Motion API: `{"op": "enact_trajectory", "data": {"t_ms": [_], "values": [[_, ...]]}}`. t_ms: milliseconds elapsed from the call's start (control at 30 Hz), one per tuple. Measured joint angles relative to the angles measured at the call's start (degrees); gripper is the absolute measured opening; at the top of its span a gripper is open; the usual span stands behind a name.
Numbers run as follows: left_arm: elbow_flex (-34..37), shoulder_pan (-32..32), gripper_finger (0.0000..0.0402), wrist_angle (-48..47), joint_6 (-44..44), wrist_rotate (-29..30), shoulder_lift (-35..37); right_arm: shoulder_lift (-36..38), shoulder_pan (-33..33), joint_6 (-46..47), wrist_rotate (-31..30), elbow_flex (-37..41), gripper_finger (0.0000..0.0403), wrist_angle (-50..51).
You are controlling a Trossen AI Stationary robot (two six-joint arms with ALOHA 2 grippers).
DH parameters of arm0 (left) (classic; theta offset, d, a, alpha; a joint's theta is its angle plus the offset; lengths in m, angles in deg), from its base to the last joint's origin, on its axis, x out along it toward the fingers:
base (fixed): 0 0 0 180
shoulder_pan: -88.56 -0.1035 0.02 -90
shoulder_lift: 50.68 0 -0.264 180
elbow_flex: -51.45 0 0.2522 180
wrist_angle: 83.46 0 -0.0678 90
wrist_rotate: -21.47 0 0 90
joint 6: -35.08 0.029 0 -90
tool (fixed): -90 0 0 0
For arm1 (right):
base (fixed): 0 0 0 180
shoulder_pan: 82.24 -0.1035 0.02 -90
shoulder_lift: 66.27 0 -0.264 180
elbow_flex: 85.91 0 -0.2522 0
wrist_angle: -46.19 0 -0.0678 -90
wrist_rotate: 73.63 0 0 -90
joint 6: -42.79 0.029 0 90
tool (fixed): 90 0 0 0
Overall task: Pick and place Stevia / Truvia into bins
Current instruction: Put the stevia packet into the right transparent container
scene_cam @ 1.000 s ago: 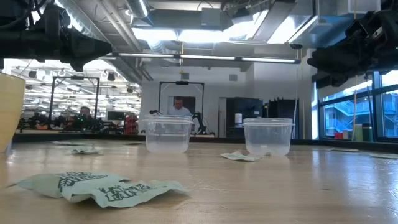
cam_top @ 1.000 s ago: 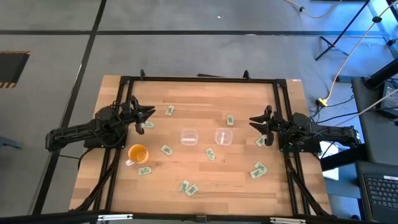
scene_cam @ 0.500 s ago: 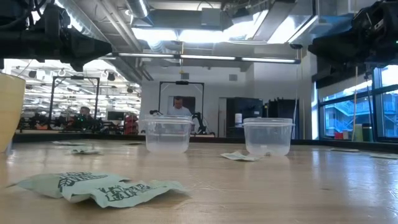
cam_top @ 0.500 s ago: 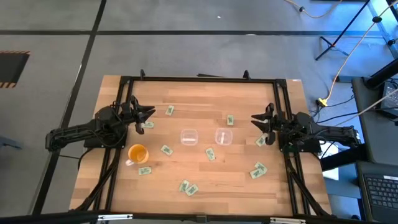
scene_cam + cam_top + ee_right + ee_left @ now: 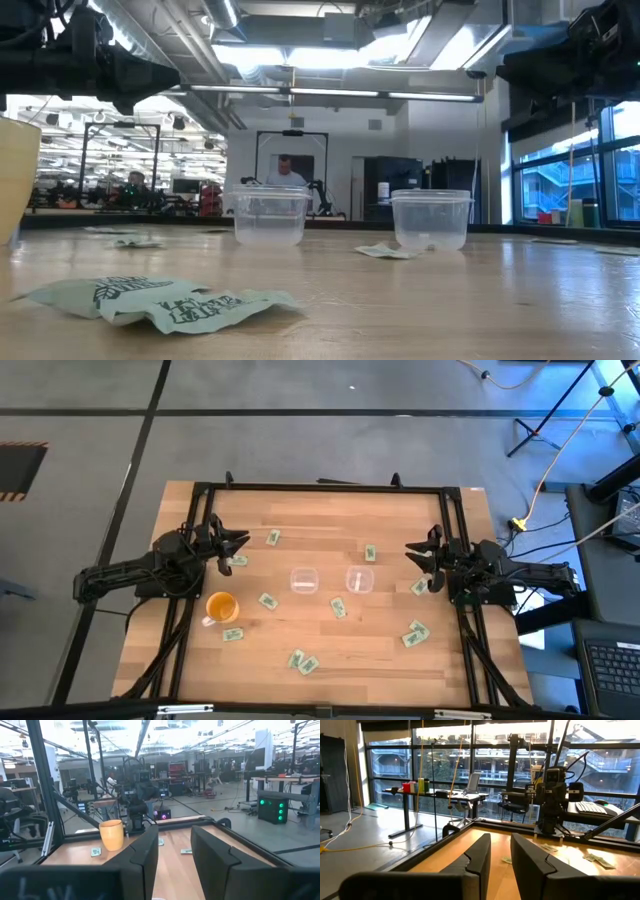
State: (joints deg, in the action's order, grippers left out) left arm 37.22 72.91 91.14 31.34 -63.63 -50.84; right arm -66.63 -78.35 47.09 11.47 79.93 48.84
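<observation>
— Where do we find the two bins?

— We see them side by side near the middle of the wooden surface (image 5: 320, 660): the left bin (image 5: 304, 580) and the right bin (image 5: 359, 579), a little apart, both upright. From the low view they stand as clear tubs; we cannot tell whether either holds a packet.

— And the Stevia / Truvia packets?

— We count them scattered flat around the bins. One lies far left of centre (image 5: 273, 538), one far right of centre (image 5: 370, 552), one between the bins and slightly nearer (image 5: 338, 607), one near the orange cup (image 5: 267, 601). Two lie together at the near edge (image 5: 303, 661), two more at the near right (image 5: 415, 632), and one just below the cup (image 5: 232, 634). The orange cup (image 5: 221, 606) stands at the left, well apart from the bins.

— What of the left pincer?

— We see the left pincer (image 5: 236, 548) raised over the far left part of the surface, beside a packet (image 5: 239, 560). Its fingers (image 5: 479, 854) stand a narrow gap apart and grip nothing.

— The right pincer?

— We see the right pincer (image 5: 424, 563) over the right edge, beside another packet (image 5: 418, 588). Its fingers (image 5: 148, 851) are likewise parted with a modest gap, holding nothing.
</observation>
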Motion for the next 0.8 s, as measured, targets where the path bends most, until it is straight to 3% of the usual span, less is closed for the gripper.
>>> {"op": "enact_trajectory", "data": {"t_ms": [233, 500, 800], "values": [[0.0, 0.0, 0.0070, 0.0, 0.0, 0.0, 0.0, 0.0, 0.0, -0.5, 0.0, 0.0, 0.0120, 0.1], [0.0, 0.0, 0.0070, 0.0, 0.0, 0.0, 0.0, -0.2, 0.0, -7.7, -1.8, 0.0, 0.0120, 0.7], [0.0, 0.0, 0.0070, 0.0, 0.0, 0.0, 0.0, -8.6, 0.0, -7.9, -5.4, -2.6, 0.0120, 5.3]]}}
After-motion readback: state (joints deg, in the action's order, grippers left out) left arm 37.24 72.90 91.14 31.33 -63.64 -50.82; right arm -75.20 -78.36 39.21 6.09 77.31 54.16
